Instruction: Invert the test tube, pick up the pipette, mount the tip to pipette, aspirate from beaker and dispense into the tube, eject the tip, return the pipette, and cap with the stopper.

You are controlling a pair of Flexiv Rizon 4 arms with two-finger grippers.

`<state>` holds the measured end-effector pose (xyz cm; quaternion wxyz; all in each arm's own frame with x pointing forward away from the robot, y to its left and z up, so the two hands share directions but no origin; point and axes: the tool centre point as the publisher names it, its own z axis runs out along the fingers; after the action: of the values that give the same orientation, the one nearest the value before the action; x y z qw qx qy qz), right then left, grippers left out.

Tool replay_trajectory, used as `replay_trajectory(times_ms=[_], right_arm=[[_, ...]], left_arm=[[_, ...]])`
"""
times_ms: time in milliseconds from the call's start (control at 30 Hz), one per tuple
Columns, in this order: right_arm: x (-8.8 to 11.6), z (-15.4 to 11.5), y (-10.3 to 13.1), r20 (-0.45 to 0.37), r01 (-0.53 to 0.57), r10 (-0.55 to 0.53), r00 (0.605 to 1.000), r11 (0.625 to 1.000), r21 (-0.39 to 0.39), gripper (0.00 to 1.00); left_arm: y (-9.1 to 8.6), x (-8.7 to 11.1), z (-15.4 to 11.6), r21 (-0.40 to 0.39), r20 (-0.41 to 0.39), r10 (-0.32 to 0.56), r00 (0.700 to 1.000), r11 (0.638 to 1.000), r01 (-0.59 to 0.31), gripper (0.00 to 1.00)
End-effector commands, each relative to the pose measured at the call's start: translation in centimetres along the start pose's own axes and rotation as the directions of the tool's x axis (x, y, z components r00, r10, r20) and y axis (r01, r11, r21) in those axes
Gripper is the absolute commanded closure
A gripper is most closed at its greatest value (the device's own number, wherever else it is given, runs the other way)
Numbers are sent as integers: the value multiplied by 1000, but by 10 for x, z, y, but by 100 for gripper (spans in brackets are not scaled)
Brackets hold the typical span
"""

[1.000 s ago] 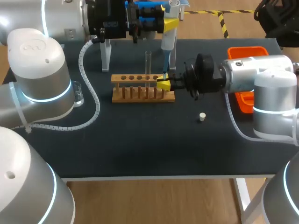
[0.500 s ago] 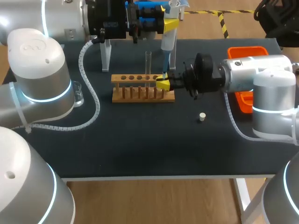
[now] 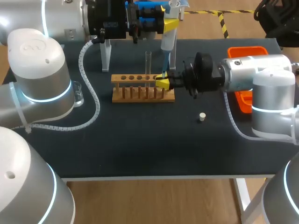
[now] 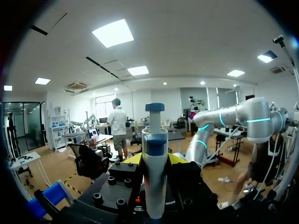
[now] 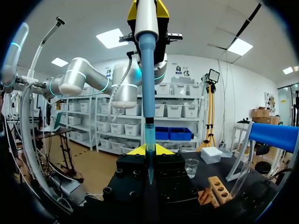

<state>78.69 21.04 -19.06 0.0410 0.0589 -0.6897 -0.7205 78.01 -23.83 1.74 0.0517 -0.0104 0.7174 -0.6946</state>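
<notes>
Two arms stood over the dark table (image 3: 140,144), their grippers meeting near its far middle. The left gripper (image 3: 167,22), coming in from the far left, was clamped narrowly on the upper body of the pipette (image 3: 168,41), which hung upright with the plunger uppermost. The left wrist view showed the pipette (image 4: 154,163) gripped between both yellow fingers. The right gripper (image 3: 162,83), coming in from the right, had its jaws drawn to a narrow gap, pinching the blue pipette tip (image 3: 165,65) at the pipette's lower end. This was just beside the right end of the wooden rack (image 3: 140,93). The right wrist view confirmed the pipette tip (image 5: 149,140) running down between the fingers. An orange tray (image 3: 245,50) lay at the right edge, partly hidden by the right arm. The test tube (image 3: 148,63) stood upright in the rack. A glass beaker (image 3: 77,95) stood near the left edge. The small white stopper (image 3: 202,116) lay alone on the table, well apart from the rack.
</notes>
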Motion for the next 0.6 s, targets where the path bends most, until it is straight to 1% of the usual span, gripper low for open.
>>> replay_trajectory(times_ms=[33,600], right_arm=[[0,1,2,3,3,-3,1000,1000,-3,100],[-4,0,20,10,32,-31,999,999,-17,100]], left_arm=[[0,0,-1,-1,-5,0,1000,1000,0,100],[0,0,-1,-1,-5,0,1000,1000,0,100]])
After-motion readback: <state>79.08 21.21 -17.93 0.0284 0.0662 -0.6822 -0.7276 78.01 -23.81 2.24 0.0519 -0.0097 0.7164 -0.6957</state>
